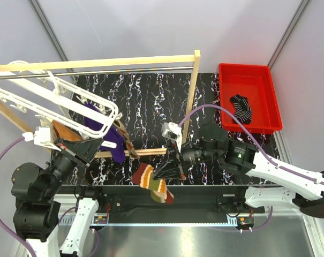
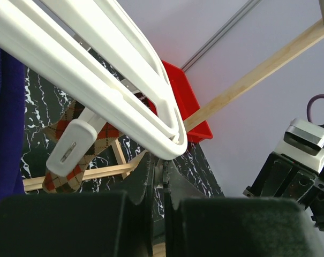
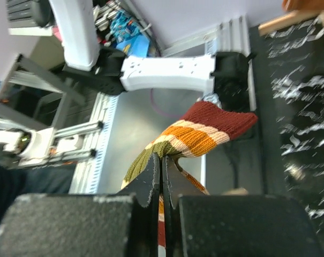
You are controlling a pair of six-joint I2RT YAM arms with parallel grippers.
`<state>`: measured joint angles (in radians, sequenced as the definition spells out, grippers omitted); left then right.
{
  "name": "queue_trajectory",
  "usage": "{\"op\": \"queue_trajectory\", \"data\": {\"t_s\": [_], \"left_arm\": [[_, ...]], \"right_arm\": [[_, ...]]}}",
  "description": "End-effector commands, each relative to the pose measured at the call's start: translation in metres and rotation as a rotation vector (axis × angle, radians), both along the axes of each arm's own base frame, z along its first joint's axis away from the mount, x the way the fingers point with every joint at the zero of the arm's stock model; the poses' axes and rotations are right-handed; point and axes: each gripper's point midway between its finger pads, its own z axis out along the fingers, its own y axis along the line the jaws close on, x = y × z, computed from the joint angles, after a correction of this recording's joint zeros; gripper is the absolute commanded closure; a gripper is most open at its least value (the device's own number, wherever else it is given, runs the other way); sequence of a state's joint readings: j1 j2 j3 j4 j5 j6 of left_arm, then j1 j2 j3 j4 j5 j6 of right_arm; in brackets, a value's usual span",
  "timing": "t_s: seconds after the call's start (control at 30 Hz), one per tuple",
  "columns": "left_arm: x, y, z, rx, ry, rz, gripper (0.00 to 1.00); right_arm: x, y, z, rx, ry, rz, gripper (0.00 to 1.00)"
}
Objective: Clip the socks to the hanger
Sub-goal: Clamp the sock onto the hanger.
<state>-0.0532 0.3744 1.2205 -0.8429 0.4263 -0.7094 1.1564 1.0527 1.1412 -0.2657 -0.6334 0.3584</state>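
The white hanger [image 1: 54,101] hangs tilted at the back left, and its near corner [image 2: 170,142] sits right above my left gripper [image 2: 163,170]. That gripper is shut, pinching the corner's lower edge. A dark purple sock [image 1: 100,128] and an argyle sock [image 1: 124,136] hang from the hanger; a white clip [image 2: 70,147] dangles in front of the argyle sock [image 2: 68,176]. My right gripper [image 3: 162,163] is shut on an orange, cream, olive and dark-red striped sock [image 3: 204,134], held in the air above the table's front edge [image 1: 151,182]. A black sock with white stripes [image 1: 242,108] lies in the red bin.
A wooden-post frame [image 1: 191,91] with a metal rod spans the back and carries the hanger. The red bin [image 1: 269,101] sits at the back right. The two grippers are well apart, the left one by the hanger and the right one near the table's front middle.
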Motion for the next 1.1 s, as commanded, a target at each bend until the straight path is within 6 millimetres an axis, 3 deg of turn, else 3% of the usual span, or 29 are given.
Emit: {"op": "queue_trajectory", "data": {"t_s": [0.0,0.23,0.4,0.7,1.07], "left_arm": [[-0.006,-0.008,0.003,-0.018,-0.008,-0.05,1.0],[-0.008,-0.013,0.004,-0.057,-0.006,-0.082,1.0],[-0.012,-0.018,0.009,-0.098,-0.009,-0.113,1.0],[-0.018,-0.019,0.012,-0.105,-0.012,-0.12,1.0],[-0.022,-0.022,0.018,-0.132,-0.024,-0.143,1.0]], "right_arm": [[0.021,0.018,0.057,0.214,-0.181,-0.112,1.0],[0.034,0.047,0.077,0.336,-0.248,-0.128,1.0],[0.035,0.053,0.086,0.406,-0.277,-0.119,1.0],[0.037,0.054,0.08,0.415,-0.344,-0.116,1.0],[0.044,0.061,0.059,0.398,-0.377,-0.13,1.0]]}}
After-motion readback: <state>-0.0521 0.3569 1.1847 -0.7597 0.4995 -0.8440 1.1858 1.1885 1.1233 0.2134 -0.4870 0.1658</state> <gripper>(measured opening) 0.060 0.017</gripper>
